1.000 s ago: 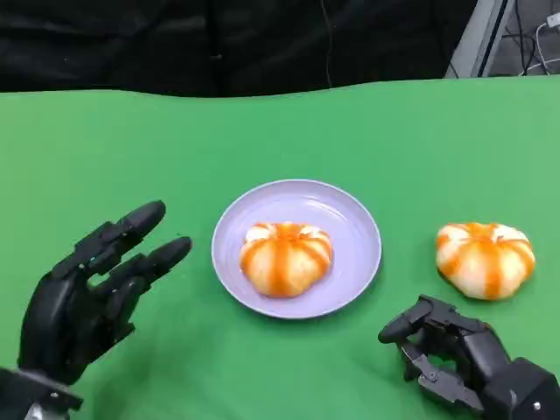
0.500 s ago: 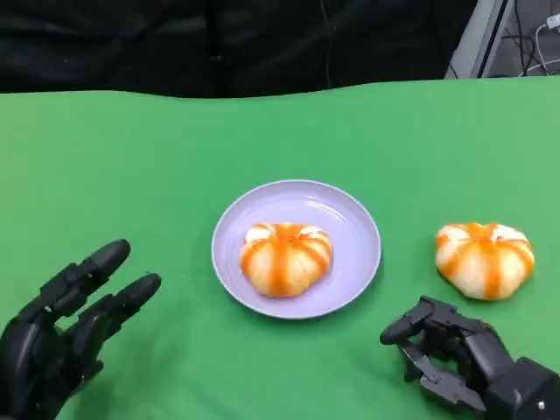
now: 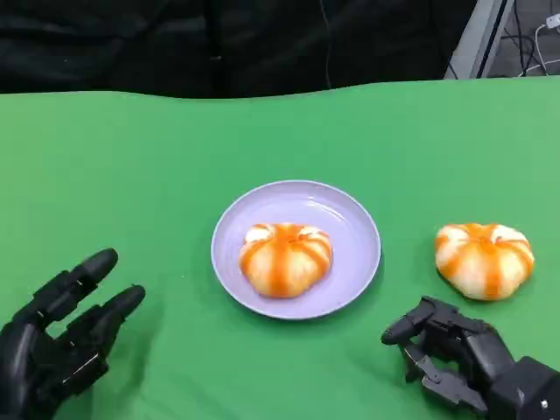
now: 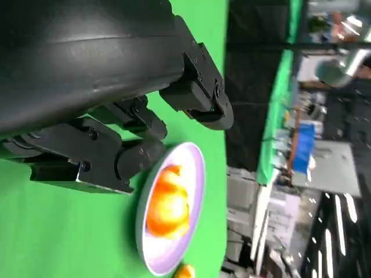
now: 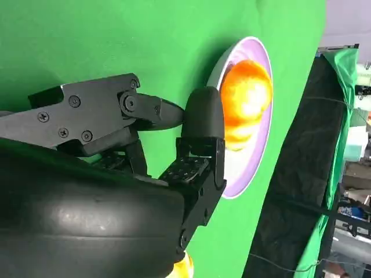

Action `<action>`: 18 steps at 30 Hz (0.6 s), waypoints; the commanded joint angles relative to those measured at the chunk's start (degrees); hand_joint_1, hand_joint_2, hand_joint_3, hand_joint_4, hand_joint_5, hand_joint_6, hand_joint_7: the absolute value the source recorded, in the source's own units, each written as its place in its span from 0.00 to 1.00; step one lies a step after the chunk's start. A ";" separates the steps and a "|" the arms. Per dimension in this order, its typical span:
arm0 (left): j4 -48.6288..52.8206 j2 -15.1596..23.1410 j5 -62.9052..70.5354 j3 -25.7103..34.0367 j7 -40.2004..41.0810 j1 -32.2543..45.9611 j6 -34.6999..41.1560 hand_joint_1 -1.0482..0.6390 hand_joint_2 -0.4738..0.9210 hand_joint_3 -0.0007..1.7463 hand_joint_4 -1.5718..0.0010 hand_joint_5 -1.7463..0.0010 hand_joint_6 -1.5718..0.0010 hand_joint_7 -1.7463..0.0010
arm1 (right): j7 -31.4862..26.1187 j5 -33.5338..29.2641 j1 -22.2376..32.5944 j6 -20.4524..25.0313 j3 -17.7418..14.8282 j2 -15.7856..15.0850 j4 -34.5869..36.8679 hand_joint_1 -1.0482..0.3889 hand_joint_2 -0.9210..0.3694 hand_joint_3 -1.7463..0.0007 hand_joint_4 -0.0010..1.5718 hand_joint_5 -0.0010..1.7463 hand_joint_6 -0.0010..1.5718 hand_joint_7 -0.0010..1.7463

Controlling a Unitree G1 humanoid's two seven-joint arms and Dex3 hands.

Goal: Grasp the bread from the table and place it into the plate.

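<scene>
Your right hand (image 3: 464,359) sits low at the near right of the table (image 3: 157,157), fingers curled inward with nothing in them, just short of the loose bun (image 3: 484,257). Your left hand (image 3: 57,337) is off at the near left, fingers spread and empty, well apart from everything. The plate (image 3: 350,219) lies in the middle of the green cloth and already carries one bun (image 3: 285,256) at its centre; in the right wrist view you see that plate (image 5: 255,150) and its bun (image 5: 246,92) beyond the curled fingers (image 5: 203,124). The bun to fetch lies on the bare cloth to the right of the plate, apart from its rim and near your right hand. Judging by its look, it is a soft, light, rounded roll with a glazed striped top, so expect it to dent under pressure and perhaps slide a little on the glaze. You would do best to open the hand first, come over the top, and close around the widest part of its sides, thumb opposite the fingers, squeezing only enough to lift. Avoid pinching the crown, where the lobes look likely to crush. The plate has limited free room beside the first bun, so plan to set yours down on the right-hand side of the dish rather than on top.
</scene>
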 commanded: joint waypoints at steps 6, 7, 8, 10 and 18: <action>1.08 -0.59 1.46 0.77 4.68 -1.15 1.14 0.76 0.84 0.59 0.40 0.98 0.50 0.99 | 0.17 0.56 -0.27 0.51 -0.85 -1.57 2.08 0.57 0.00 0.73 0.41 1.00 0.46 0.64; 0.89 -0.69 1.77 0.75 5.25 -0.99 0.93 0.75 0.84 0.58 0.39 0.98 0.49 0.99 | 0.24 0.59 -0.30 0.48 -0.85 -1.59 2.15 0.57 0.00 0.72 0.41 1.00 0.46 0.64; 0.70 -0.74 2.09 0.70 5.76 -0.83 0.78 0.74 0.86 0.55 0.39 0.98 0.50 0.99 | 0.20 0.56 -0.29 0.55 -0.82 -1.61 2.11 0.57 0.00 0.72 0.41 1.00 0.46 0.64; 0.20 -0.79 2.74 0.56 6.66 -0.51 0.72 0.74 0.88 0.52 0.39 0.99 0.50 1.00 | -0.01 0.37 -0.23 0.76 -0.74 -1.67 1.91 0.56 0.00 0.73 0.41 1.00 0.46 0.64; -0.95 -0.28 8.93 -0.22 12.38 0.49 -3.24 0.70 0.90 0.44 0.26 0.75 0.29 0.92 | 0.24 0.77 -0.52 -0.01 -0.86 -1.59 2.72 0.56 0.00 0.73 0.41 1.00 0.47 0.64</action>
